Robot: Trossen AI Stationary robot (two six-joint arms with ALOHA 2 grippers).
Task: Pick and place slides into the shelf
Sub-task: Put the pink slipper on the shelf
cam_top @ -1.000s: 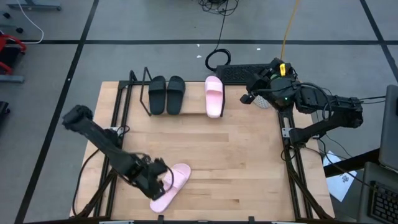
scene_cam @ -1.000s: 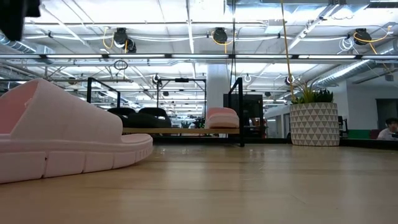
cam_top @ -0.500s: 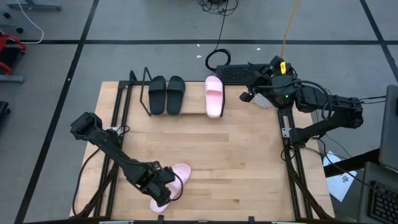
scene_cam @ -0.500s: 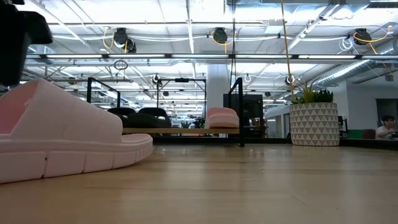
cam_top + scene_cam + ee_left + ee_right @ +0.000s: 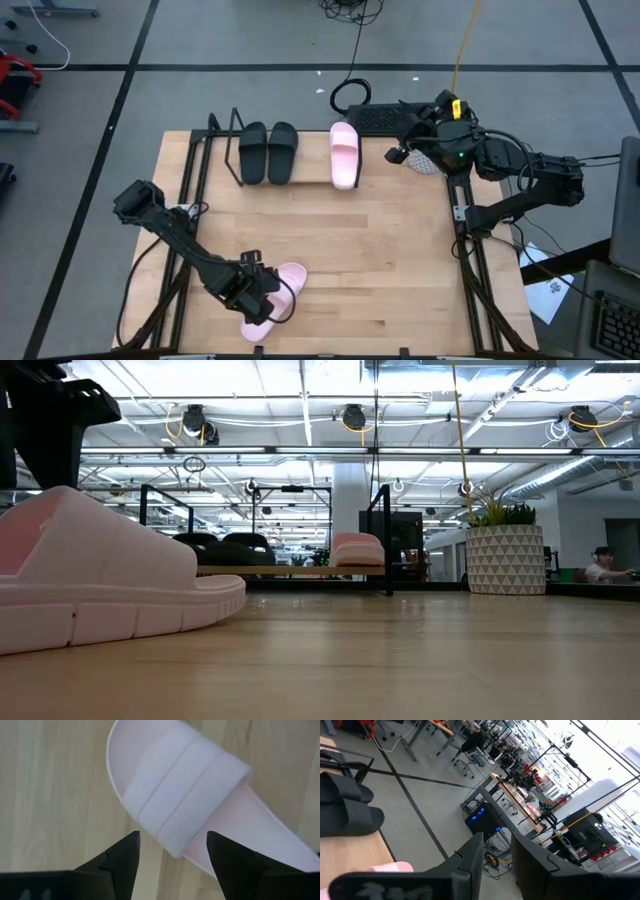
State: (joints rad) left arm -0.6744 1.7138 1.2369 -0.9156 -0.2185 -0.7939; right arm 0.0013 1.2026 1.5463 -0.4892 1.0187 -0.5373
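The left pincer [image 5: 262,296] is held spread over the wide strap of the loose pale pink slide sandal [image 5: 190,815], straddling it so a closing grip can be taken; nothing is pinched yet. That slide lies flat on the light wooden tabletop [image 5: 400,260], near its front edge. Well apart, the low wire-framed wooden shelf [image 5: 225,150] carries 2 matte black slides [image 5: 268,152] and 1 pink slide [image 5: 345,153]. The route between appears unobstructed. The right pincer [image 5: 492,855], slightly parted and empty, is parked beyond the shelf's far right end.
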